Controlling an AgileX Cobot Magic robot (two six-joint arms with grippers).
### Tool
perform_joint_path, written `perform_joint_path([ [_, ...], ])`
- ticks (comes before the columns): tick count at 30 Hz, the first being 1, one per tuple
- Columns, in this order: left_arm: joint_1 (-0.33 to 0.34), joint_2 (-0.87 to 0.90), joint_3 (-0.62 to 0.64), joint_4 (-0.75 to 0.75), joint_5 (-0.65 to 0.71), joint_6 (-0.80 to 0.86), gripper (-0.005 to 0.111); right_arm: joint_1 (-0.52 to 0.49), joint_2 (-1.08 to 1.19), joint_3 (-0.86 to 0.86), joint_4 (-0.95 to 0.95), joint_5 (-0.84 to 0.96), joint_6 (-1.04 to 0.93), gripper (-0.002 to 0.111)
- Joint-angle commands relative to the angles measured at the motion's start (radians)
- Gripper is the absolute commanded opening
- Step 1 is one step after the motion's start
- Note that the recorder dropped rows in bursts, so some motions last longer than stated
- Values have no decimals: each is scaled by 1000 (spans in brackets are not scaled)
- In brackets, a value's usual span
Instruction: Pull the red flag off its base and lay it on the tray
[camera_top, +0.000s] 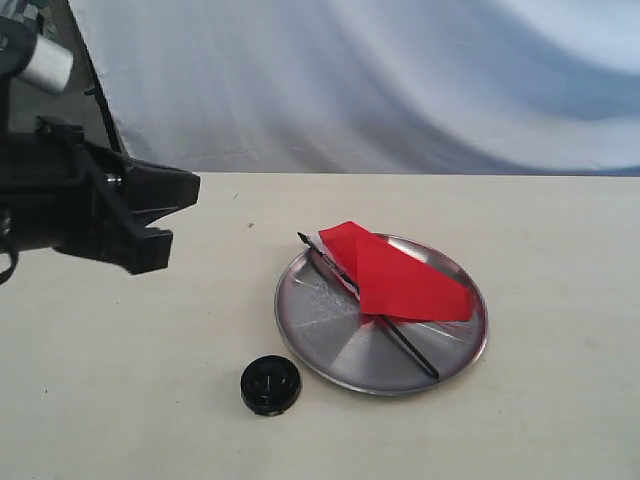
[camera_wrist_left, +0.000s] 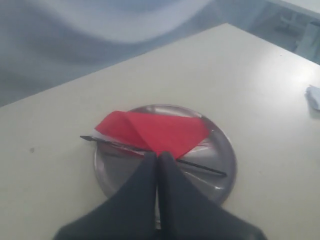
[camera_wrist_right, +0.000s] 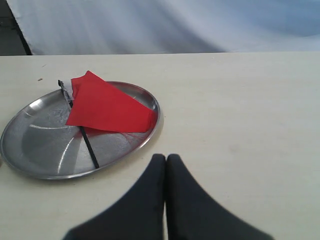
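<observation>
Exterior view gives first the pale table, and on it the tray, a round shiny steel plate with a low rim, which is the biggest object. On the tray lies the red flag: the bright cloth is folded over itself into a kind of triangle, and the thin black stick goes flat across the plate, with one end reaching just over the rim. A white edge strip shows beside that end. The base, a small round black disc with a hole in the centre, stands alone on the table near the tray rim, apart from it, and nothing is in the hole. So I judge the task as practically done: the flag is off the base and is resting on the tray; at most the arms must go away. The left gripper hangs high to the left of the tray, its fingers pressed together and holding nothing. The right gripper is over bare table beside the tray, also closed and empty.
</observation>
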Motion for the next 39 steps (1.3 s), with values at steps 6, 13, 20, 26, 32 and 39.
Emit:
perform_joint_path([
  [6,-5,-163,67,8,191,-36,0,-6,-7,3,-2,2,-4,0],
  [13,-5,-182,69,100,288,-52,0,-6,-7,3,-2,2,-4,0],
  [20,-5,-182,69,100,247,-52,0,-6,-7,3,-2,2,-4,0],
  [26,-5,-182,69,100,230,-47,0,-6,-7,3,-2,2,-4,0],
  [32,-5,-190,71,101,220,-36,0,-6,-7,3,-2,2,-4,0],
  [39,-5,-333,177,99,215,-36,0,-6,-7,3,-2,2,-4,0],
])
